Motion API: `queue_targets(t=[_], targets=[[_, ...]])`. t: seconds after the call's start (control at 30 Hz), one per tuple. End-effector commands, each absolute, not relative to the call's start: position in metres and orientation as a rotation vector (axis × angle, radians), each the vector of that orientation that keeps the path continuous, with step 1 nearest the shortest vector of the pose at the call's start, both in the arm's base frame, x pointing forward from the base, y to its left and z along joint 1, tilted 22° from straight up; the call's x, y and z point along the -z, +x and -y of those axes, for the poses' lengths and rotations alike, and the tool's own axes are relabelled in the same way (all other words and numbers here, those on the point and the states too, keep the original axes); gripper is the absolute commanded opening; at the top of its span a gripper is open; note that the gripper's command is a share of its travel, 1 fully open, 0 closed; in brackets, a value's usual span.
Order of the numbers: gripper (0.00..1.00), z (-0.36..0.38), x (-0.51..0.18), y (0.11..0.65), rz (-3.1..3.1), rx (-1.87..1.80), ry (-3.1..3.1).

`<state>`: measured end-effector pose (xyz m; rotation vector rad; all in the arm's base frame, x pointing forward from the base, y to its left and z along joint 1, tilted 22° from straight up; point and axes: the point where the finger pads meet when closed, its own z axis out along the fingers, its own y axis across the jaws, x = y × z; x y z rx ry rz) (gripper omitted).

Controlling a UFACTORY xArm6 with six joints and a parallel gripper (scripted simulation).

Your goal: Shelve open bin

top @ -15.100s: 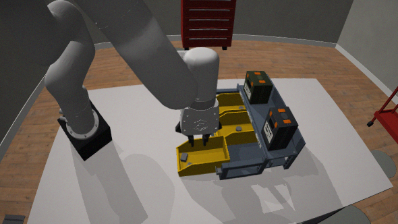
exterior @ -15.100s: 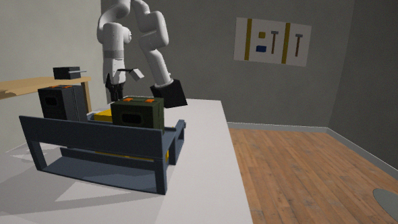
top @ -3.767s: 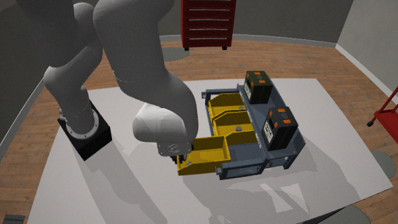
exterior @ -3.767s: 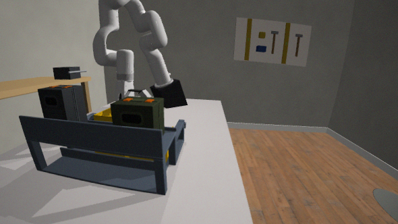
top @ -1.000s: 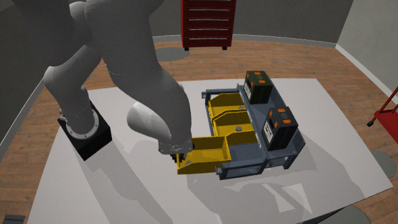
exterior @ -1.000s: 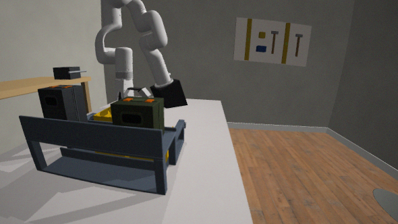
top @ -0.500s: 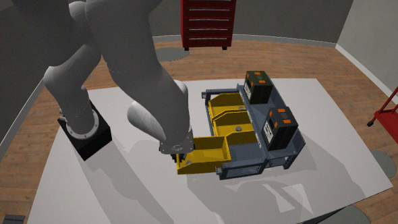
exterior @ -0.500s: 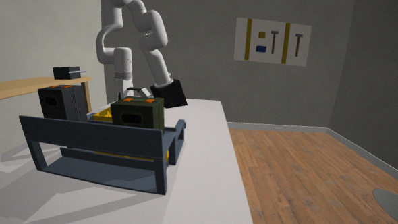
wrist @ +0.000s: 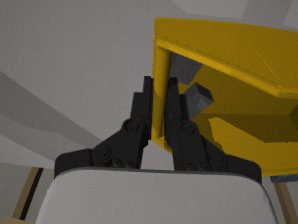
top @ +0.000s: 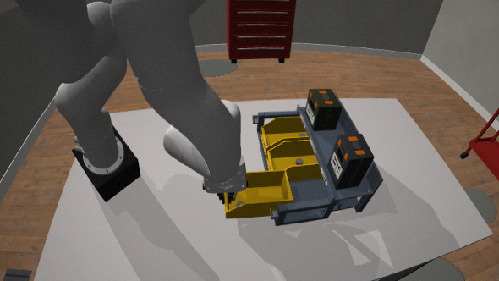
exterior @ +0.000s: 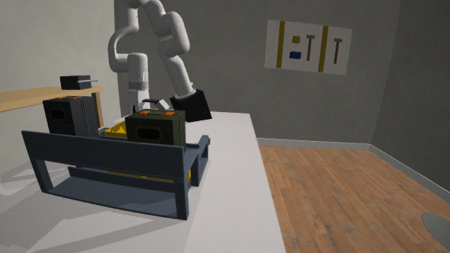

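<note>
Evidently, the jaws pinch the front wall of the yellow bin; its long axis apparently runs shelfward, toward the worktop edge opposite the arm.

The hand has moved from above the open bin to grip its end wall, and the bin has shifted slightly toward the shelf.
</note>
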<state>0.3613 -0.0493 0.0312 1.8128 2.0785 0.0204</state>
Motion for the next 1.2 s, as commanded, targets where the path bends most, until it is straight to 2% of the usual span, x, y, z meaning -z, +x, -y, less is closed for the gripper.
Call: queue_targets(t=[0.0, 1.17], targets=[[0.0, 0.049, -0.032, 0.364, -2.078, -0.022, 1.812], [0.0, 0.046, -0.037, 0.383, -2.078, -0.022, 1.812]])
